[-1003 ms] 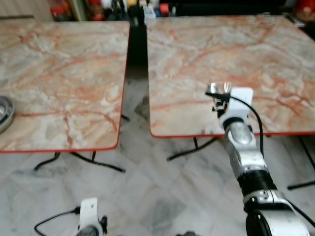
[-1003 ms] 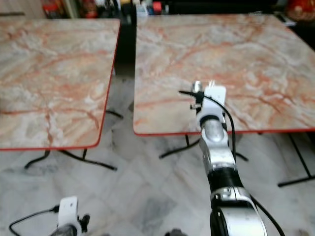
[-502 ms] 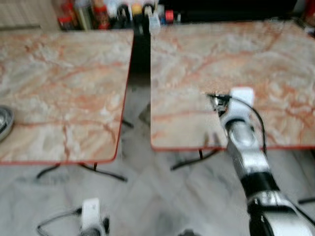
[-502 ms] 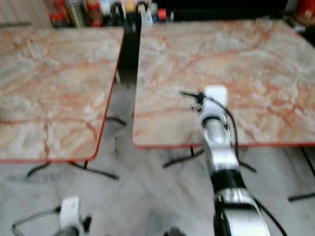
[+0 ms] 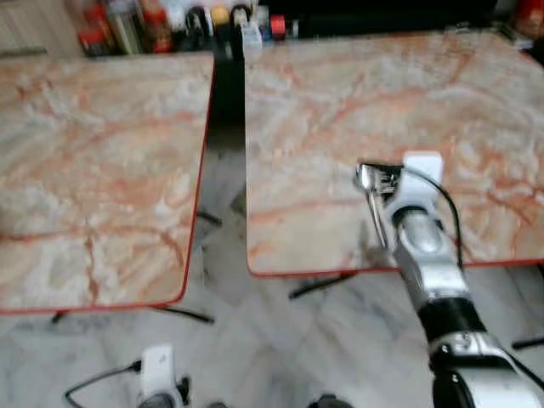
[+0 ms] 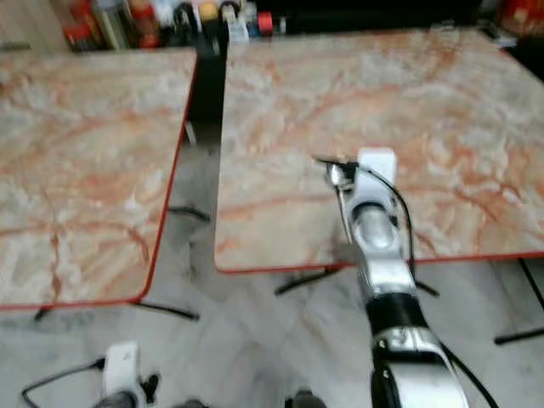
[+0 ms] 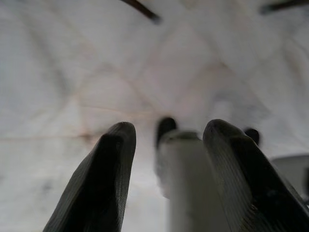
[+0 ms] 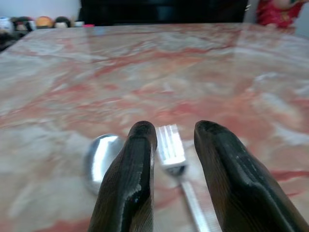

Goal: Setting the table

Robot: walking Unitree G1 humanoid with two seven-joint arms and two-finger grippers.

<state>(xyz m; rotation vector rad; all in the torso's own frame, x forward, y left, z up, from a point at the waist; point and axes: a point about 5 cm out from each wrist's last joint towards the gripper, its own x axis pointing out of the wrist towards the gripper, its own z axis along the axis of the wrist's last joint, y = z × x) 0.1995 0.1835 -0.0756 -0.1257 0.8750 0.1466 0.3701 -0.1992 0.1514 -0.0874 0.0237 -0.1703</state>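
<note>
Tables: two red-edged marble tables (image 5: pixel 374 127), dark gap between; bottles (image 5: pixel 153 21) at 12 o'clock.
Floor: grey marble tiles (image 5: pixel 246 340).
Right gripper (image 8: pixel 175 140): fingers apart, straddling the fork (image 8: pixel 170 145); spoon (image 8: pixel 101 157) just beside.
Left gripper (image 7: pixel 166 140): spread, over floor.

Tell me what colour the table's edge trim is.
Red; the table has a thin red rim, clearest in the left eye view.

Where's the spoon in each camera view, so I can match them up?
Left eye view: spoon near the front edge of the right marble table, beside the raised wrist.
Right eye view: same spot.
Right wrist view: its bowl just outside the right gripper.
Left wrist view: floor beyond the left gripper.
Shared landmark: right marble table.
</note>
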